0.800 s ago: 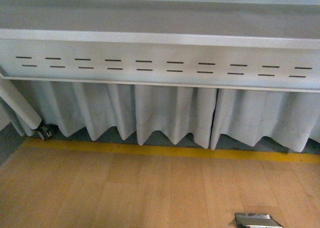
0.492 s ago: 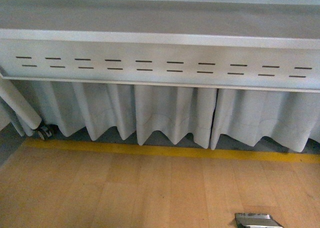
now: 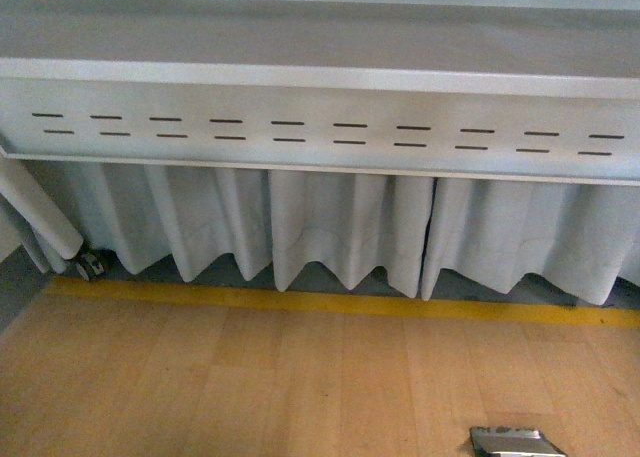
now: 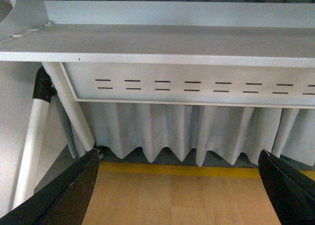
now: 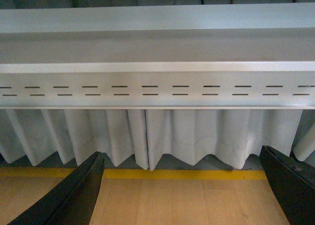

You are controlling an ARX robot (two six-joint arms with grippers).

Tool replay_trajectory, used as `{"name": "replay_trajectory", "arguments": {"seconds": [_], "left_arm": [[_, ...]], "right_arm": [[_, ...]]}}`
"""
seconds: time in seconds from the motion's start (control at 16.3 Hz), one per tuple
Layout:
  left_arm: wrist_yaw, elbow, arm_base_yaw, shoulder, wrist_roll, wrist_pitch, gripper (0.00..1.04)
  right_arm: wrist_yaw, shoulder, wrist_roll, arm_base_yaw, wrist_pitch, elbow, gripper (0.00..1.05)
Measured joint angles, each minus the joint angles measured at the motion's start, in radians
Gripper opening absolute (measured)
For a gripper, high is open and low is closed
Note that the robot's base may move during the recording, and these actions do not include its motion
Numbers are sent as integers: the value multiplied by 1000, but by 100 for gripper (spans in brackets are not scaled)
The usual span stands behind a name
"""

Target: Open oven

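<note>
front view: the wood floor point(image 3: 250, 377) is bare almost all over, so plenty of open room. its far edge is one yellow stripe point(image 3: 300, 300) running 9 to 3 o'clock. the only thing on it is one small shiny metal piece point(image 3: 512, 442) at 5 o'clock, cut off by the bottom edge, can't tell what it is.

past the stripe hangs a white curtain point(image 3: 330, 227) in two panels with a dark gap at about 3 o'clock. above it is one grey panel point(image 3: 320, 127) with two rows of slots, ten in each. at 8 o'clock there's one white leg point(image 3: 40, 217) and one caster point(image 3: 90, 266) just beside it.

can't place the oven from any of the three views.

left gripper point(image 4: 179, 158): two dark fingers point(image 4: 64, 195) spread wide, nothing between them, just floor and stripe showing in the gap. right gripper point(image 5: 182, 156): the same, two fingers point(image 5: 69, 200) wide apart and holding nothing.
</note>
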Motion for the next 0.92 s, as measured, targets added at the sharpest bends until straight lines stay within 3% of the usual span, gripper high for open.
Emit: {"name": "replay_trajectory", "arguments": {"seconds": [0.92], "left_arm": [[-2, 0, 0, 0, -1, 0, 98]], "right_arm": [[-1, 0, 0, 0, -2, 0, 98]]}}
